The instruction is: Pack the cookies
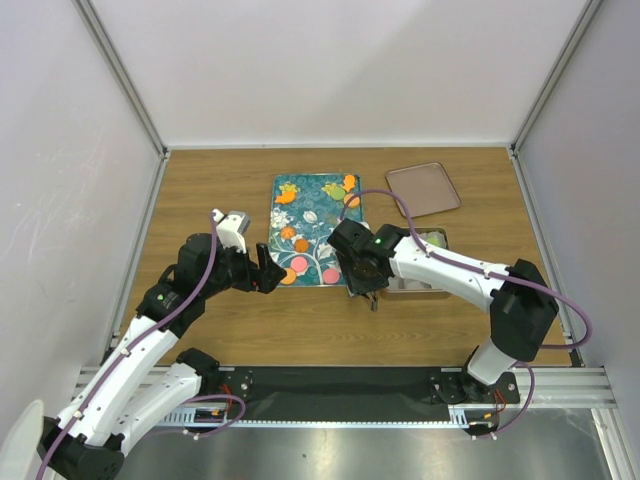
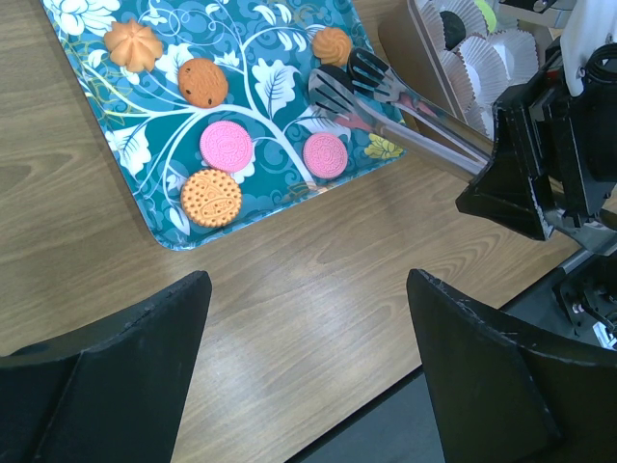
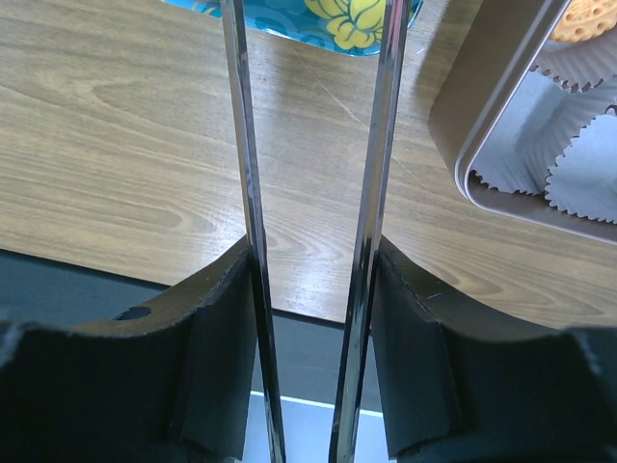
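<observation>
- Cookies (image 2: pixel 227 145) in orange, brown and pink are spread over the teal flowered tray (image 2: pixel 270 106); one orange one is seen inside the tin (image 3: pixel 463 125).
- Metal tongs (image 2: pixel 424 121) are clamped between the fingers of the right gripper (image 3: pixel 313 268).
- Their long axis runs from the tin side over the tray's near right corner, tips just beside an orange-brown cookie (image 2: pixel 325 154); whether anything is caught between the tips cannot be told.
- The left gripper (image 2: pixel 307 289) is spread wide and empty, off the tray's near left corner.
- No brand or writing can be read.
</observation>
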Robot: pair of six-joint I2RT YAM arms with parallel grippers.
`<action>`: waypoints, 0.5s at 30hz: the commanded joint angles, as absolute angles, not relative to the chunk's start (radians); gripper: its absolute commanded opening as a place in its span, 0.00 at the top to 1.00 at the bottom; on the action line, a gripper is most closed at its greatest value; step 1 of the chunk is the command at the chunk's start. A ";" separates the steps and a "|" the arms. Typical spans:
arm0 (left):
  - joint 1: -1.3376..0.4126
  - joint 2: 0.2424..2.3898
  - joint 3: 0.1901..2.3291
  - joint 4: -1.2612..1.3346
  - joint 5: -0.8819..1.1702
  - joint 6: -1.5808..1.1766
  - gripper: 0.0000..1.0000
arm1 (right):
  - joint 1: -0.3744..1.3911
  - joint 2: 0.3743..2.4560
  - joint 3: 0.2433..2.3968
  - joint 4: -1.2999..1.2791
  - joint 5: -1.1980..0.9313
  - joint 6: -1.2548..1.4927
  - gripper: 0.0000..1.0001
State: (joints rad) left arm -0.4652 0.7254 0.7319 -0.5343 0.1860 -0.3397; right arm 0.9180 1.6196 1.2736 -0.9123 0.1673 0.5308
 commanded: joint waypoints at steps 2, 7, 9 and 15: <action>-0.472 0.713 0.730 -0.509 0.183 -0.336 0.11 | 0.914 1.626 1.292 -0.902 0.175 0.523 0.51; -0.472 0.712 0.730 -0.511 0.186 -0.336 0.11 | 0.916 1.623 1.313 -0.920 0.184 0.518 0.56; -0.472 0.712 0.730 -0.509 0.183 -0.336 0.11 | 0.916 1.618 1.335 -0.933 0.192 0.514 0.61; -0.472 0.712 0.730 -0.511 0.179 -0.336 0.11 | 0.916 1.579 1.393 -0.973 0.218 0.509 0.68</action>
State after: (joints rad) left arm -0.4652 0.7254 0.7319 -0.5343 0.1860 -0.3397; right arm 0.9165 1.6245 1.3247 -0.9497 0.1799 0.5201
